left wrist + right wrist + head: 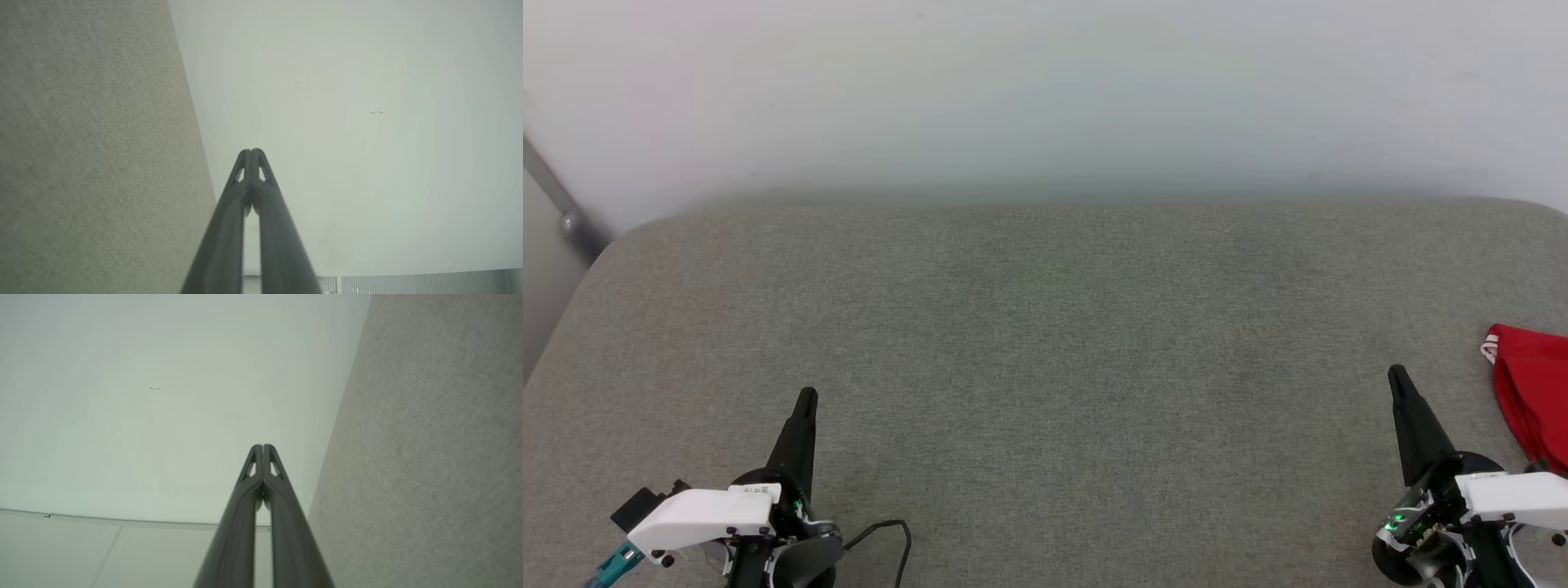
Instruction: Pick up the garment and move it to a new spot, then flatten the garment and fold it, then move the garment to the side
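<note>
Fingers of the left gripper [805, 402] and the right gripper [1397, 377], long, dark and tapered, are pressed together and empty over the grey woven-fabric table [1045, 327]. Just right of the right gripper lies the smooth red garment [1534, 392], folded and cut off by the head view's edge. Its white striped trim is at the far corner, and its long axis runs near to far.

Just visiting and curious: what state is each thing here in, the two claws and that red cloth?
Left gripper: shut, holding nothing.
Right gripper: shut, holding nothing.
Garment: lying loose on the grey surface, not gripped, partly cut off at the picture's edge.
</note>
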You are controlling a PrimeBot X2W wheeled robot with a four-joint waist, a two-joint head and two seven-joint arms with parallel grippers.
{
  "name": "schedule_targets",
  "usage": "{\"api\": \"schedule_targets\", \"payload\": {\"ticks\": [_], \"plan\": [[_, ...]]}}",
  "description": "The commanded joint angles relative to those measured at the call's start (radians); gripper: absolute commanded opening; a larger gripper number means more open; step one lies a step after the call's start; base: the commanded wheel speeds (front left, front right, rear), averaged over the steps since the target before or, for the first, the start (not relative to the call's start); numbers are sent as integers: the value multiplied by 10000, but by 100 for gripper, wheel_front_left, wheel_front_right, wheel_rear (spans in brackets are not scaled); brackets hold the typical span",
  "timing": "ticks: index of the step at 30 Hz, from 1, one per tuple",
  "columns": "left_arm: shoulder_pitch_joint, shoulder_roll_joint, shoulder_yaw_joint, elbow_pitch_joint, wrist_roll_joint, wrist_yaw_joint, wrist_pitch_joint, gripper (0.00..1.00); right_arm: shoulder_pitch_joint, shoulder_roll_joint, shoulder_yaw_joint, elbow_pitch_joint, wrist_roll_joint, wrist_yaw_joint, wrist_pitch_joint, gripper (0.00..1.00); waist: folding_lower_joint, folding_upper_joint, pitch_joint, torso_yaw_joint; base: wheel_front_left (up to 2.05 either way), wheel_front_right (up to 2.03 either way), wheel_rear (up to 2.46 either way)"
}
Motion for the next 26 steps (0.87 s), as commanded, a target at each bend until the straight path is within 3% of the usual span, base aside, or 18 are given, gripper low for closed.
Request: {"api": "schedule_targets", "payload": {"ticks": [1,26], "plan": [[-96,-31,62,14,-108,-71,63,0,-134,-13,-16,49,164,-3,22,0,0,0,3,-1,0,0,0],[-110,-76,140,22,-273,-108,135,0,-177,20,-59,94,344,-3,70,0,0,0,20,-3,0,0,0]]}}
